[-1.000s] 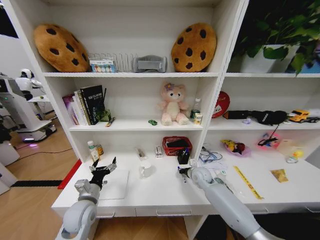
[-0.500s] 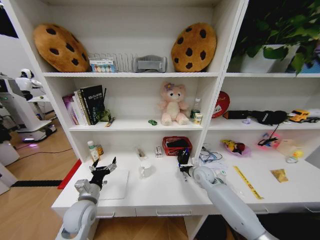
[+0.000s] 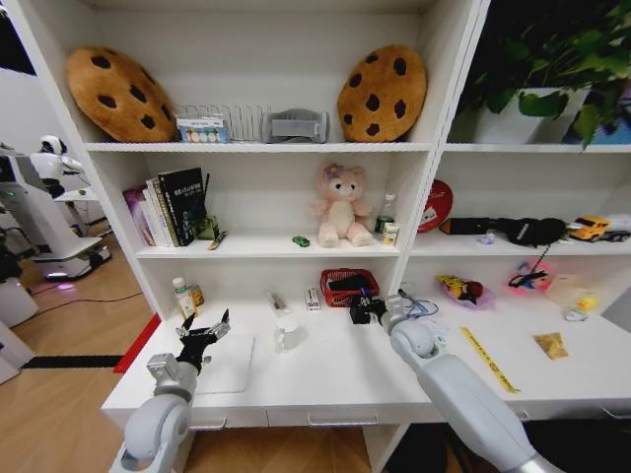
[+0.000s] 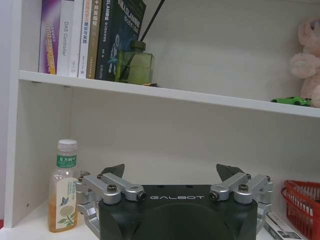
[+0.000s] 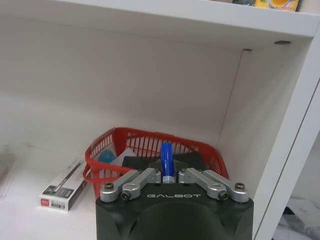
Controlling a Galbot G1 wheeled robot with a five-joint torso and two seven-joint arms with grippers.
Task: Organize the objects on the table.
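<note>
Even, bright indoor light falls from above and in front, so the white shelves (image 3: 266, 148) look clean with only soft shadows under each board. The head view bows outward toward its edges, bending the shelf uprights. The plant (image 3: 552, 49) far to the right of the right gripper (image 3: 361, 308) sits in a dark corner. Near the left gripper (image 4: 172, 176), the bottle (image 4: 63, 185) is sharp; the gripper body looks slightly soft.
</note>
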